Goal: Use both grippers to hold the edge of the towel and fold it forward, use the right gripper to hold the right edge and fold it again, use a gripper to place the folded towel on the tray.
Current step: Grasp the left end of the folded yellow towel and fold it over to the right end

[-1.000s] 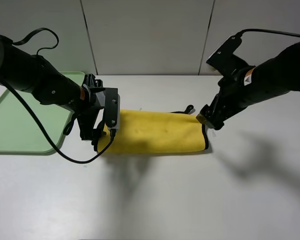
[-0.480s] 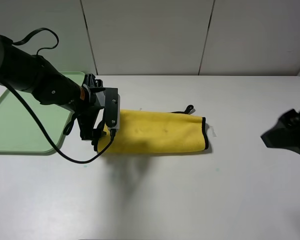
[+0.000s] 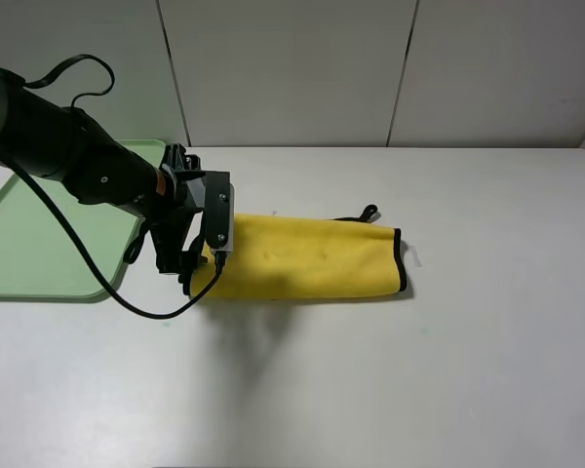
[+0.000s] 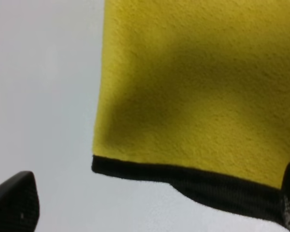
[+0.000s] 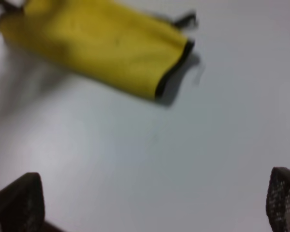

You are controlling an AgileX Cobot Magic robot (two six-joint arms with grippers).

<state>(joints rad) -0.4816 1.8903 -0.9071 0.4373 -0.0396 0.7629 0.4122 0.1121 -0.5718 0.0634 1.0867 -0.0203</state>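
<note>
High view: the towel (image 3: 307,258) lies folded once into a long strip on the table (image 3: 390,380), just right of the tray (image 3: 39,244). The right pincer (image 5: 152,208), which was at the strip's right end a second ago, has pulled out of this frame. My left pincer (image 3: 190,268) has not budged and hangs over the strip's left end. I judge the forward fold done and the second fold not yet begun, so the right arm must come back to the right edge.

Left wrist view: the towel's left end and its black trim (image 4: 203,181) take up much of the frame. The fingertips (image 4: 14,205) stand wide apart with the trim between them and nothing clamped; I cannot tell if they touch the cloth.

Right wrist view: blurred, the towel shows whole, well apart from the right pincer, whose tips are spread wide and hold nothing.
</note>
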